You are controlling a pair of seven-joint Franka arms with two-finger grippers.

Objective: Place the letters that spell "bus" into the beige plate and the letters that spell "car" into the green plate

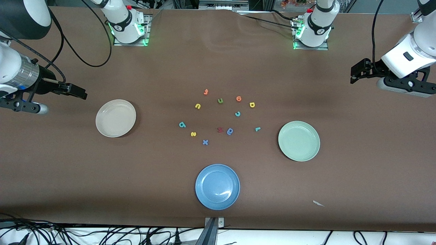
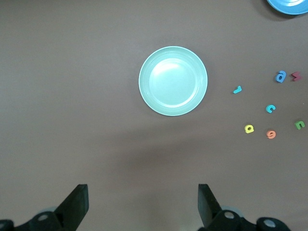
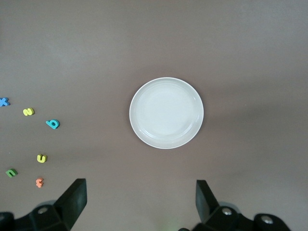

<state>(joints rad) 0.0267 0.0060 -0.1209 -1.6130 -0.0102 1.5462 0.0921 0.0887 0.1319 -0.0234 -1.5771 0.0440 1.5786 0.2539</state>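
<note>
Six wanted letters loose around the maroon letter: teal b and yellow u toward the beige plate; orange s, teal c, teal r and what looks like the yellow a toward the green plate. Both plates empty, nothing sorted yet. Left gripper and right gripper wide open, holding nothing, aloft at the table's ends. Next, probably: descend squarely on one tiny letter.

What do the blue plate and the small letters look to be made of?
Blue plate: a glossy finish with a bright glare streak in its well suggests glazed ceramic or hard plastic; which one is unclear. Letters, such as the teal c: matte, thick-cut, evenly coloured, likely foam.
</note>
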